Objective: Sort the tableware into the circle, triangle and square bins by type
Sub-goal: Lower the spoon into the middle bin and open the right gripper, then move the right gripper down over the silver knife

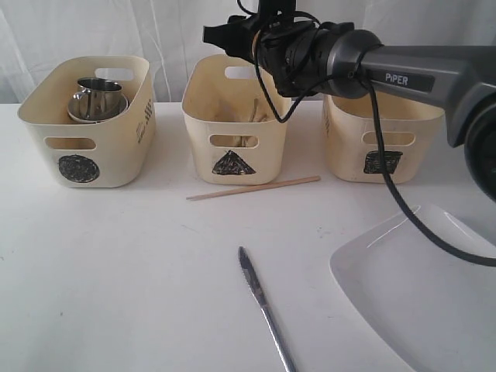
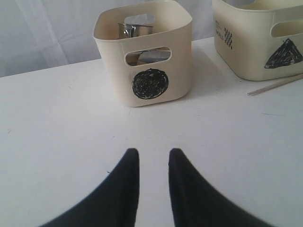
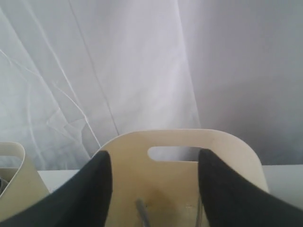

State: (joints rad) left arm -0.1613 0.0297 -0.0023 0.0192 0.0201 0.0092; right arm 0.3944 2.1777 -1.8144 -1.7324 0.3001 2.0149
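Right wrist view: your right gripper [image 3: 154, 155] gapes empty above the triangle bin [image 3: 227, 146]; left gripper [image 2: 154, 151] narrowly parted, also empty.

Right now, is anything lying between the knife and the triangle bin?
Yes. One wooden chopstick lies flat just in front of the triangle bin, between it and the knife. Nothing else visible sits between them.

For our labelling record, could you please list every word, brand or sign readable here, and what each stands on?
"PiPER": on the right arm.
Black circle: front of the left bin.
Black triangle: front of the middle bin.
Black square: front of the right bin.
Small print on the left bin's side: too small to read.
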